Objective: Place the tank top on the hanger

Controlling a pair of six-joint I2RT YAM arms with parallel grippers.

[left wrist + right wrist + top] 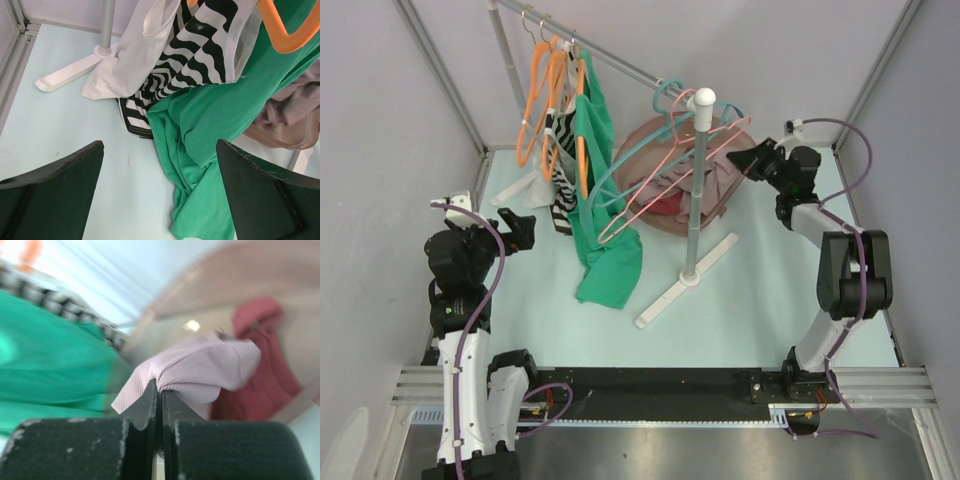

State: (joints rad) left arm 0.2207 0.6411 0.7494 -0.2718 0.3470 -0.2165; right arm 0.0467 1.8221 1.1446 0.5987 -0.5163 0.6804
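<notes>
- While the right fingers (150, 405) sit pinched fully together on a fold of the tank top (200, 370), the rest of the garment lies far right in the brownish tub (642, 128), beside a dark red garment (260, 365).
- The left fingers (55, 190) gape as wide as they go. They hold nothing and hover over the desk (60, 125), near left, by the green garment (200, 130).
- The hanger (632, 213) dangles off the white post (694, 200), in front of the tub (a teal hanger (661, 95) is crowded in alongside).
- My call for this step: lift slowly and straight up so only the mauve top rises, not the red one. The pinch looks shallow, and a jerk could slip it.
- Then expose a strap opening for the hanger's arm.
</notes>
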